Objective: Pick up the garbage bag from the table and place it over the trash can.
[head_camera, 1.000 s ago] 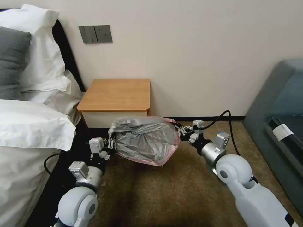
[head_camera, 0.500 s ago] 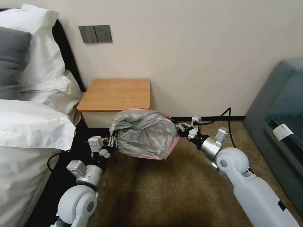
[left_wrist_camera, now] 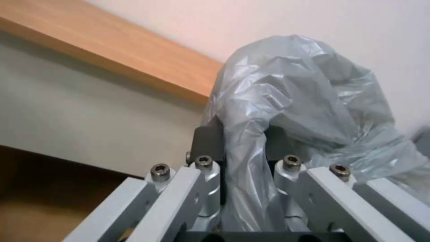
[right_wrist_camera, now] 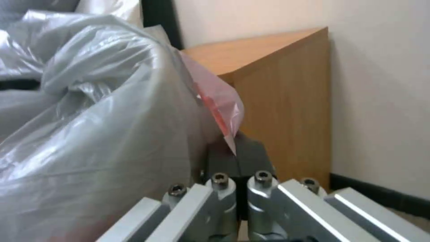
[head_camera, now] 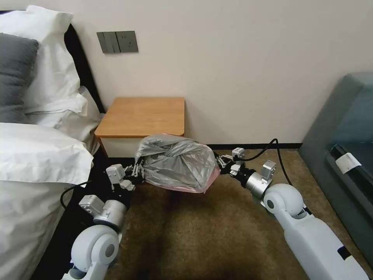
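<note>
Both grippers pinch the crinkled translucent grey plastic garbage bag — left gripper at its left end, right gripper at its pink-edged right — suspended over brown carpet, just before the orange-topped wooden nightstand.

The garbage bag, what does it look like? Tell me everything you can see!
The garbage bag is thin, crinkly, see-through grey plastic with a pinkish-red edge. It hangs puffed up and stretched in the air in front of the table. The left gripper pinches one end and the right gripper pinches the other.
</note>
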Tool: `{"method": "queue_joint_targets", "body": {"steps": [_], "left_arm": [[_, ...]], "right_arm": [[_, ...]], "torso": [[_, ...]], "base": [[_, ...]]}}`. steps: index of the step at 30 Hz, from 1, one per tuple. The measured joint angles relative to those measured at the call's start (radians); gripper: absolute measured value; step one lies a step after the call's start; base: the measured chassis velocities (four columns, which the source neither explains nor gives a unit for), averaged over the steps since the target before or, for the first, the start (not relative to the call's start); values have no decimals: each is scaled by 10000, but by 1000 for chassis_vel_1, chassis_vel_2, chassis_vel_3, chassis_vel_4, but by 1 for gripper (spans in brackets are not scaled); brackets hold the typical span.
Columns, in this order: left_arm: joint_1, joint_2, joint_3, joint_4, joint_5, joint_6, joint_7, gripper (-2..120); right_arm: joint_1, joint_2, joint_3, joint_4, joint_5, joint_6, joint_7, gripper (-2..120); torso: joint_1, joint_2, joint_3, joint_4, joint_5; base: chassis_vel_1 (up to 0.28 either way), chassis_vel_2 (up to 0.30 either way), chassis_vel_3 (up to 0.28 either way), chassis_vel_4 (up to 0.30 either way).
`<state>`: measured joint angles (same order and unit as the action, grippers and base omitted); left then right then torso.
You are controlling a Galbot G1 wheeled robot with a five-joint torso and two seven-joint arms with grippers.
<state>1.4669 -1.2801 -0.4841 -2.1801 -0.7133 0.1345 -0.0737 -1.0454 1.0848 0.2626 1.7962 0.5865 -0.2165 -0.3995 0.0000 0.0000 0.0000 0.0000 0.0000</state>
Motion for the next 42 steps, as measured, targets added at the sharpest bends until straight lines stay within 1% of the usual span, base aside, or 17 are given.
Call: {"method": "queue_joint_targets", "body": {"steps": [3,5,8,17,20,24,25,29,34,38,42], "left_arm": [[-11,-28,53,1,-158,18,-1,11],[-12,-52,81,0,-393,40,-3,11],[-14,-70,86,-9,-584,49,-15,11],[-52,-48,-61,35,-655,48,-29,11],[-67,-9,-115,33,-805,49,-28,11],[-36,23,-167,-43,-1189,62,10,11],[-36,23,-167,-43,-1189,62,10,11],[-9,35,-215,-74,-1419,76,57,11],[-31,28,-253,-85,-1605,83,56,11],[-80,-35,-297,-91,-2001,129,27,11],[-103,-75,-296,-92,-2211,186,-17,11]], "right_arm": [[91,53,-56,-159,-342,264,21,0],[213,106,-112,-355,-714,635,29,0],[280,119,-114,-431,-940,839,-50,0],[3,-190,48,-104,-854,673,-427,0],[-69,-226,95,-209,-1200,824,-641,0],[50,-4,29,-744,-2111,1668,-702,0],[50,-4,29,-744,-2111,1668,-702,0],[170,192,-108,-1067,-2804,2632,-512,0],[106,239,-148,-1031,-3159,3091,-397,0],[-49,231,-132,-1011,-4026,3737,-331,0],[-81,285,-128,-1108,-4455,4028,-267,0]], "torso": [[0,0,0,0,0],[0,0,0,0,0],[0,0,0,0,0],[1,0,-1,0,-1],[0,0,-1,0,-1],[0,0,-1,0,1],[0,0,-1,0,1],[0,0,-1,1,0],[0,0,0,1,-1],[0,0,-1,0,0],[0,0,-1,0,0]], "base": [[0,0,0,0],[0,0,0,0],[0,0,0,0],[0,0,0,0],[0,0,0,0],[0,0,0,0],[0,0,0,0],[0,0,0,0],[0,0,0,0],[0,0,0,0],[0,0,0,0]]}}
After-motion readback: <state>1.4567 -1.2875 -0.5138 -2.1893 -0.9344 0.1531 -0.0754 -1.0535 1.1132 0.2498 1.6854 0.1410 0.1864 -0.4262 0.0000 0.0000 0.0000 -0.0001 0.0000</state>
